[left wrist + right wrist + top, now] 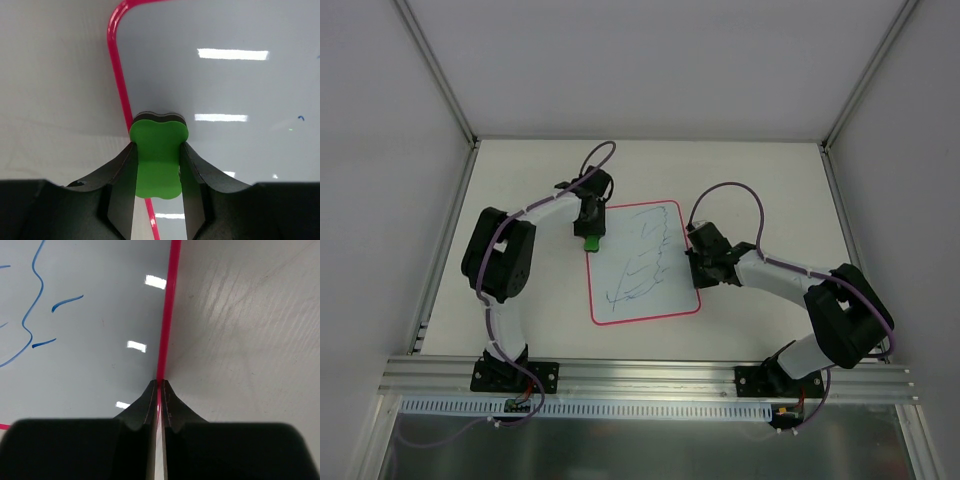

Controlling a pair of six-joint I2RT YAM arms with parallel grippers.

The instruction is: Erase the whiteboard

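The whiteboard [620, 240] lies flat mid-table, with a red-pink rim and blue pen lines [645, 262] across its middle and right. My left gripper [590, 232] is at the board's upper left edge, shut on a green block [591, 241]. In the left wrist view the green block [159, 150] sits between the fingers of the left gripper [159, 167], over the rim [118, 75], with bare whiteboard [225, 90] beyond. My right gripper [694, 262] is at the board's right edge. Its jaws are shut, and the right gripper's [159, 384] tips are down on the rim [170, 300]. Blue lines [30, 315] lie to their left.
The white table [520, 180] is bounded by a metal frame [450, 110] at both sides and a rail [650, 378] at the near edge. Both arm bases are bolted to that rail.
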